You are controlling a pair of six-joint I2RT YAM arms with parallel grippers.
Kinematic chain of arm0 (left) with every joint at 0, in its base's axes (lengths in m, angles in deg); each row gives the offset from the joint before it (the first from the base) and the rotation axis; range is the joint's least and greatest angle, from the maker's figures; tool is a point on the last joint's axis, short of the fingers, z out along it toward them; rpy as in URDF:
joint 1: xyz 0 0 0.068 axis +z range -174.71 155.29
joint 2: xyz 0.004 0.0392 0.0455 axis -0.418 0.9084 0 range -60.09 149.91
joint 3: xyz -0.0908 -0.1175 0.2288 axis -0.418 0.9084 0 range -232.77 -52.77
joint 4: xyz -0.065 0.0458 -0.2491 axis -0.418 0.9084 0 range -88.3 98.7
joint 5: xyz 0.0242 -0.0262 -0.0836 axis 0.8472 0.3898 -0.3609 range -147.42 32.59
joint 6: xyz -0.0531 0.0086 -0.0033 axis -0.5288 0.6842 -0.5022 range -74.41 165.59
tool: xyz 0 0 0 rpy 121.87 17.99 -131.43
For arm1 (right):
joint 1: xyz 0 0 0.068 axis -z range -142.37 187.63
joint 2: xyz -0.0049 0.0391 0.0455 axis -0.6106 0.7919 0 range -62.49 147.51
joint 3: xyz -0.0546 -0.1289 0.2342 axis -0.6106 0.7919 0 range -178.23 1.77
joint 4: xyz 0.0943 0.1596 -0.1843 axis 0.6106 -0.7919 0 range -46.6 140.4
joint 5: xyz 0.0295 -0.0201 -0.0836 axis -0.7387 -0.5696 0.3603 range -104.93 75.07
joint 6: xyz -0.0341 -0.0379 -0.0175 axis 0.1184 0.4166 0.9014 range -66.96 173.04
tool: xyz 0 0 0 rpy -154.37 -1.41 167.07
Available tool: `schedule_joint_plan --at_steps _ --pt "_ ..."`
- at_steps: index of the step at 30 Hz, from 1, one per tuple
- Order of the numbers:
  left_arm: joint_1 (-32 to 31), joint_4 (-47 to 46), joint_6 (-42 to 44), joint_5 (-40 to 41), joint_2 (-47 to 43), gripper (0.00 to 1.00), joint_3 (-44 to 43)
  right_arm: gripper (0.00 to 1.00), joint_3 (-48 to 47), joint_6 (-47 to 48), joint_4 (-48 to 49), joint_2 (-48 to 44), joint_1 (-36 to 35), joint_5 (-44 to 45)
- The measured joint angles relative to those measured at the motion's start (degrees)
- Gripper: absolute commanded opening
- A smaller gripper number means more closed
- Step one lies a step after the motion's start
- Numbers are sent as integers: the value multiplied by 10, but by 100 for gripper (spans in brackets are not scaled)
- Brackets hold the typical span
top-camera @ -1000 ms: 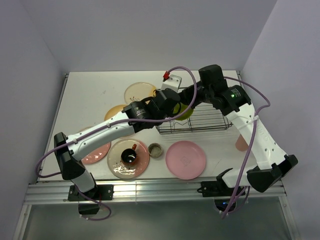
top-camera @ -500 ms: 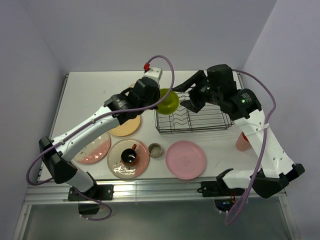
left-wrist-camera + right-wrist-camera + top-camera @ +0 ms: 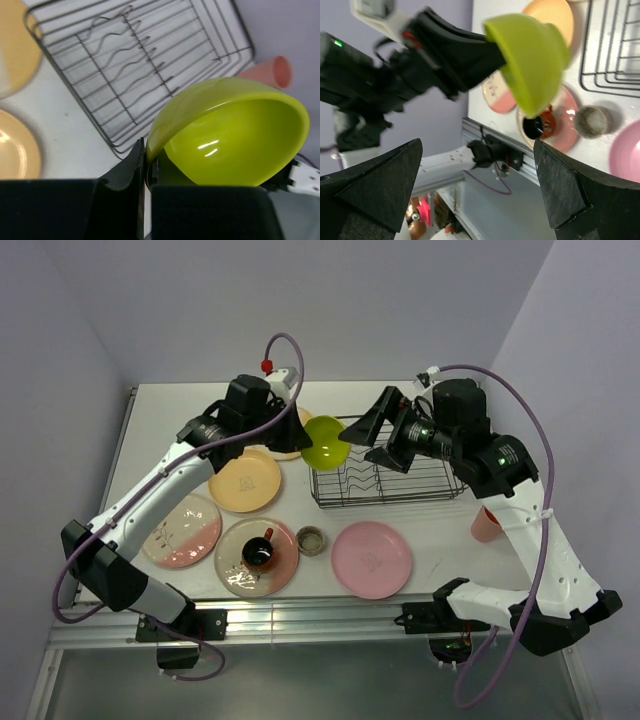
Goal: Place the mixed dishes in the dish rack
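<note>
The dish rack [image 3: 385, 502] holds nothing yet. The left hand [image 3: 146, 160] grips the lime-yellow bowl [image 3: 235, 145] by its rim, aloft at the rack's left edge; the right hand [image 3: 383, 440] hangs spread and empty over the rack, crowding entry. Plates [image 3: 371, 559], mug [image 3: 260, 551], small cup [image 3: 311, 539], tumbler [image 3: 485, 525] wait on the counter [image 3: 180, 420].

dish rack [image 3: 400, 485]: dark wire, upright | lime-yellow bowl [image 3: 327, 440]: tilted, aloft at its left end

White table [image 3: 170, 430] between pale lilac walls [image 3: 330, 300], aluminium rail [image 3: 300, 612] along its near edge
</note>
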Motion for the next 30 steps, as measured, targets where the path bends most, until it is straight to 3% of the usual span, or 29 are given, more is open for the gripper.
schedule_joint_plan --at_steps 3,8,13,30 --pt "30 -26 -26 -81 -14 0 32 100 27 33 -6 -12 7 -2" --pt "52 -73 -81 -201 -15 0 79 99 -13 111 -43 18 7 17" --pt "58 -115 -131 -268 -15 0 117 98 -14 150 -43 31 7 17" --pt "77 -209 -216 -351 -16 0 147 91 73 134 52 16 7 -35"
